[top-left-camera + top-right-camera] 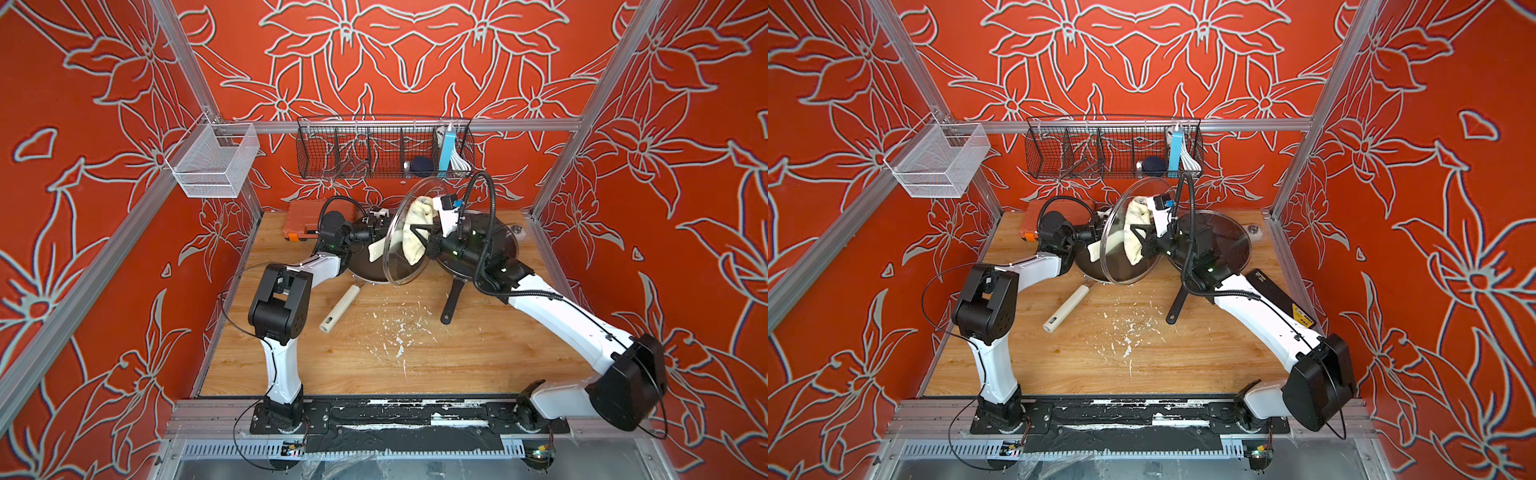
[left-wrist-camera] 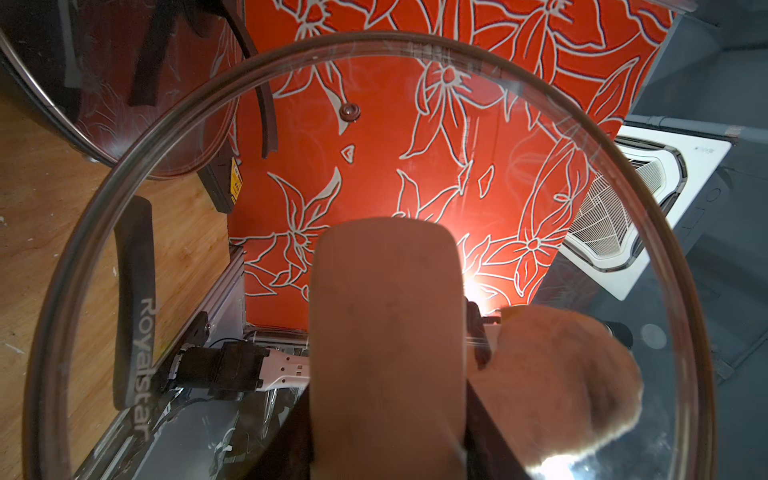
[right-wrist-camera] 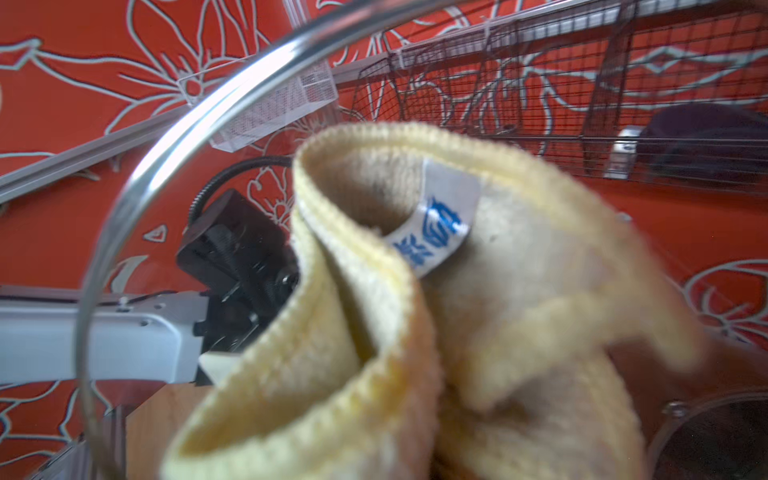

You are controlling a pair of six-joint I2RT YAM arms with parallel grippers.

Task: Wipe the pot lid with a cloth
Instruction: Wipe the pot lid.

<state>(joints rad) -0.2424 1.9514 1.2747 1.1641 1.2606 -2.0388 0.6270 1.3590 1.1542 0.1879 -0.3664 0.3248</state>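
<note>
In both top views a clear glass pot lid (image 1: pixel 399 266) (image 1: pixel 1121 270) stands on edge above the table. My left gripper (image 1: pixel 376 239) (image 1: pixel 1096 239) is shut on its cream handle (image 1: pixel 376 249) (image 2: pixel 386 332) from the left side. My right gripper (image 1: pixel 422 237) (image 1: pixel 1140 237) is shut on a pale yellow cloth (image 1: pixel 415 232) (image 1: pixel 1133 237) that lies against the lid's other face. Through the glass (image 2: pixel 374 145) in the left wrist view the cloth (image 2: pixel 557 374) shows as a blurred patch. The cloth (image 3: pixel 498 332) fills the right wrist view and hides the jaws; the lid's rim (image 3: pixel 187 124) curves past it.
Under the lid sits a dark pan with a cream handle (image 1: pixel 340 309). A second pan with a black handle (image 1: pixel 451 303) lies under my right arm. An orange case (image 1: pixel 301 220) is at the back left. White crumbs (image 1: pixel 399 332) dot the wood. Wire baskets (image 1: pixel 386 149) (image 1: pixel 212 162) hang on the rails.
</note>
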